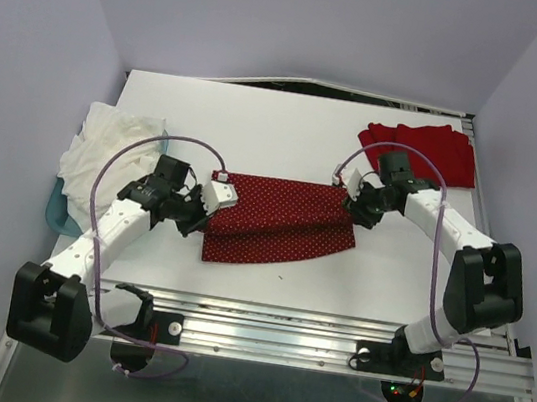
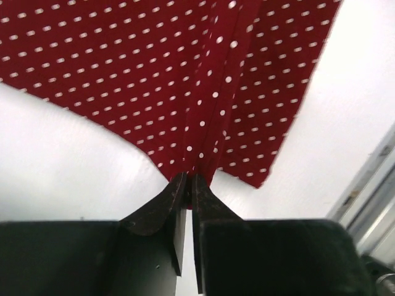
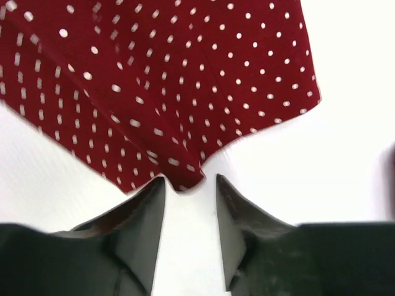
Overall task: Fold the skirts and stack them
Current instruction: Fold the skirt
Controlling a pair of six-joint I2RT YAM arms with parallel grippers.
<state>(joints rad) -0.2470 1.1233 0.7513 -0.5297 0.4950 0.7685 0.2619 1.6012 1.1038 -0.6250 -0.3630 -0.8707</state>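
Polka-dot skirt (image 1: 280,225) is partly raised off worktop (image 1: 258,139) in a fold, spanning between the two grippers. Left gripper (image 2: 188,180): jaws narrow, only a thin slit. Skirt pleats converge right at its tips; cannot tell whether cloth is pinched. Right gripper (image 3: 189,180): jaws parted, skirt corner just ahead of the gap, not clamped. Plain red skirt (image 1: 420,148) sits beyond the right gripper, apart from it.
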